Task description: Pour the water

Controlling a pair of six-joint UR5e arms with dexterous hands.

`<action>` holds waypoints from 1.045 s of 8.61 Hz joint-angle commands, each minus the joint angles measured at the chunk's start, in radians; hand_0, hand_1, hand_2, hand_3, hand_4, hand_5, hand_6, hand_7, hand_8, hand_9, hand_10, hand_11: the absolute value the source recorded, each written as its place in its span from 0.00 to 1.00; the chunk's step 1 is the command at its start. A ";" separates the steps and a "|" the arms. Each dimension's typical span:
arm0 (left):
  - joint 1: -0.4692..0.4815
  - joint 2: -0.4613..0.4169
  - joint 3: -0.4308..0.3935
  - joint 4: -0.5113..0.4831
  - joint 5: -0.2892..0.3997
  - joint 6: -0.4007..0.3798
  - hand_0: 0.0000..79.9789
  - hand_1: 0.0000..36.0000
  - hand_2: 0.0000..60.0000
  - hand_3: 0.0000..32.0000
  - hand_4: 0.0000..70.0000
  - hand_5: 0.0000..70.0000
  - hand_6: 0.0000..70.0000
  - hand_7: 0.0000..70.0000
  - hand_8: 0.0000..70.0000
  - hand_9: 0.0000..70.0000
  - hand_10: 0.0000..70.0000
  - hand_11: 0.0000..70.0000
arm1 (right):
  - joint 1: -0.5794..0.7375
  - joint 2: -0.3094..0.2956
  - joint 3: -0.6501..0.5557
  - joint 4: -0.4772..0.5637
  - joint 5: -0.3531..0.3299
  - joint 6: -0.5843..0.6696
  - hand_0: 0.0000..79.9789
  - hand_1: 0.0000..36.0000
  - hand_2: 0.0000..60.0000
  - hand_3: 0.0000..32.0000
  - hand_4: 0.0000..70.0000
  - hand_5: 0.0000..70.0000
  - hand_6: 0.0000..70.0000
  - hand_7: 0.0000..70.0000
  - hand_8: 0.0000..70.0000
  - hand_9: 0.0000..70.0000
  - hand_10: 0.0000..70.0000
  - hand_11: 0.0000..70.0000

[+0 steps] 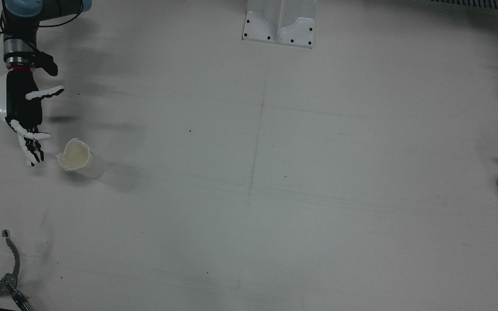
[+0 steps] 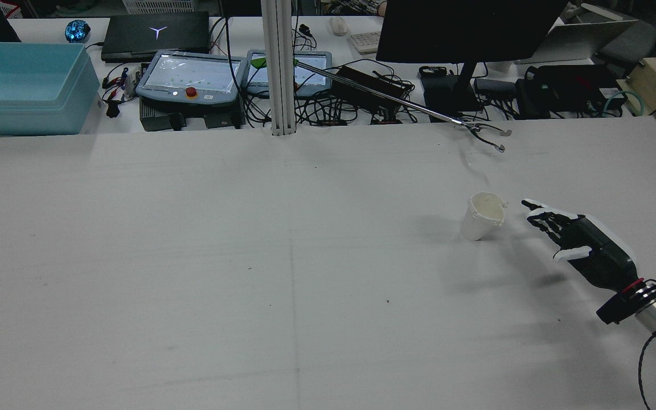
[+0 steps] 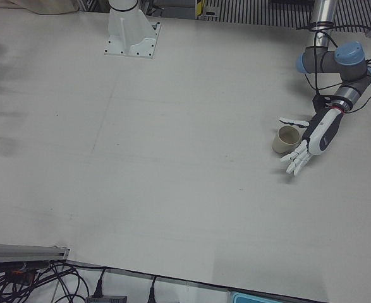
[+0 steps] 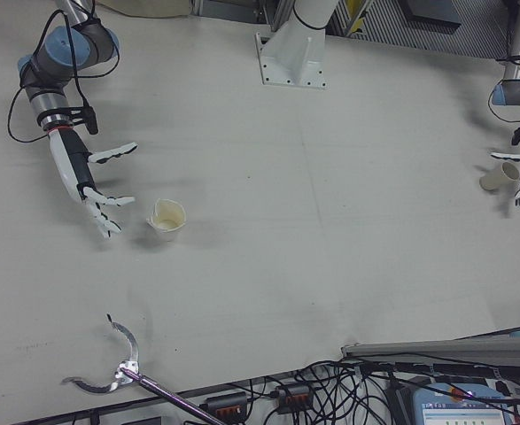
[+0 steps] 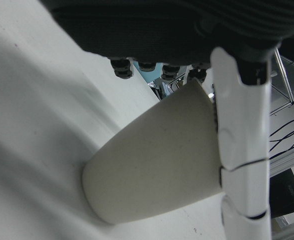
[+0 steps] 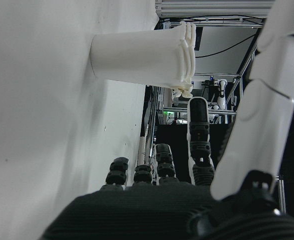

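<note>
Two cups stand upright on the pale grey surface (image 2: 191,285), well apart, one before each arm. The white paper cup with the ragged, torn rim (image 1: 78,157) stands just beside our right robot hand (image 1: 24,116), on its fingertip side and toward the table's middle; the fingers are spread and hold nothing, not touching the cup. The smooth beige tapered cup (image 3: 287,139) stands toward the far side, and our left robot hand (image 3: 311,142) is right against it, thumb on one side, fingers reaching past the other. The left hand view shows the thumb lying along the cup wall, but the grip has not closed.

Both cups have their long axes vertical, so each approach is sideways, palm toward the wall. We judge each arm nearest its own cup. Open room is wide across the centre; the beige cup leaves ample margin toward the edge. A long metal reach-grabber's claw (image 1: 2,276) lies near the operators' edge, clear of the torn cup.
</note>
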 commanded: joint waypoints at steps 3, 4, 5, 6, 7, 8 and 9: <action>0.022 -0.051 -0.002 0.068 -0.013 -0.046 0.79 0.62 0.00 0.00 0.30 0.41 0.06 0.14 0.00 0.01 0.05 0.12 | 0.004 -0.006 -0.006 0.002 0.000 0.003 0.69 0.39 0.00 0.00 0.36 0.35 0.13 0.22 0.07 0.06 0.09 0.16; 0.023 -0.051 -0.002 0.072 -0.043 -0.080 0.80 0.58 0.00 0.00 0.50 0.99 0.08 0.17 0.00 0.01 0.07 0.12 | 0.004 -0.006 -0.008 0.002 0.000 0.008 0.69 0.38 0.00 0.00 0.36 0.35 0.14 0.22 0.07 0.07 0.09 0.16; 0.023 -0.051 -0.002 0.079 -0.051 -0.118 0.78 0.53 0.00 0.00 0.75 1.00 0.12 0.22 0.02 0.02 0.07 0.13 | 0.006 -0.006 -0.005 0.002 0.002 0.009 0.69 0.39 0.00 0.00 0.36 0.35 0.14 0.22 0.07 0.06 0.09 0.16; 0.023 -0.051 -0.003 0.083 -0.053 -0.138 0.78 0.49 0.00 0.00 1.00 1.00 0.16 0.26 0.04 0.04 0.08 0.13 | 0.006 -0.006 -0.006 0.002 0.002 0.021 0.69 0.39 0.00 0.00 0.36 0.35 0.14 0.22 0.07 0.06 0.09 0.16; 0.023 -0.051 -0.003 0.095 -0.053 -0.150 0.87 0.51 0.00 0.00 1.00 1.00 0.20 0.28 0.07 0.07 0.09 0.14 | 0.006 -0.008 -0.008 0.000 0.002 0.025 0.70 0.39 0.00 0.00 0.36 0.36 0.14 0.22 0.07 0.06 0.09 0.16; 0.023 -0.051 -0.003 0.100 -0.053 -0.167 1.00 0.77 0.17 0.00 1.00 1.00 0.24 0.31 0.09 0.10 0.09 0.16 | 0.007 -0.008 -0.005 0.002 0.002 0.025 0.70 0.40 0.00 0.00 0.36 0.35 0.14 0.22 0.07 0.06 0.09 0.16; 0.023 -0.051 -0.013 0.106 -0.053 -0.190 1.00 1.00 0.94 0.00 1.00 1.00 0.25 0.33 0.10 0.11 0.11 0.19 | 0.007 -0.008 0.000 0.000 0.009 0.041 0.70 0.40 0.00 0.00 0.36 0.35 0.13 0.22 0.07 0.06 0.09 0.16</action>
